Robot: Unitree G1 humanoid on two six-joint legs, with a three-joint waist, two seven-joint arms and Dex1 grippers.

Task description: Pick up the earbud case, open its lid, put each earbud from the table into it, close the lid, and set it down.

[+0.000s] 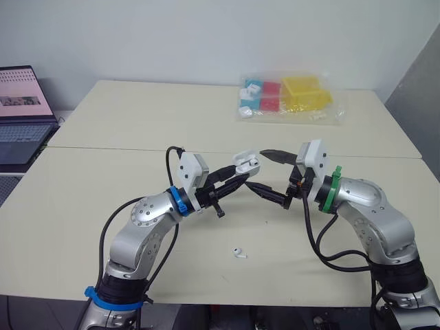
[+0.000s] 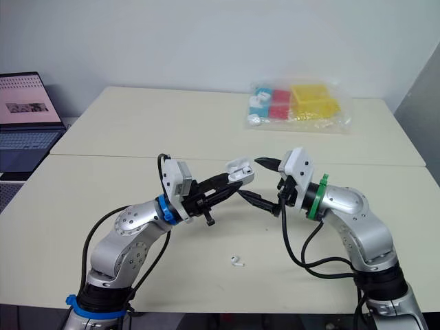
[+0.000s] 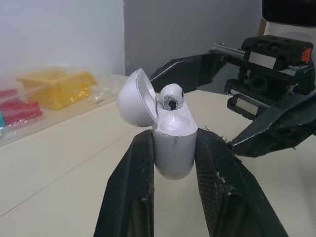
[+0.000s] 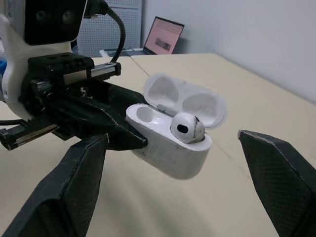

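A loose earbud point(image 1: 238, 253) lies on the counter point(image 1: 103, 172), nearer the robot than both tools and below the gap between them. The left tool point(image 1: 240, 176) is closed on the case point(image 4: 168, 148), one finger on each side of its body, holding it clear of the counter. The lid point(image 4: 185, 101) stands open, tipped back away from the right tool point(image 1: 256, 169). A second earbud point(image 4: 186, 127) sits in one socket with its head sticking up; the other socket point(image 4: 145, 113) is bare. The right tool is spread wide and grips nothing, its tips just beside the case. Beyond the tools lies a clear bag point(image 1: 289, 97) of coloured pieces. An open laptop point(image 1: 24, 113) stands far out on the left tool's side.
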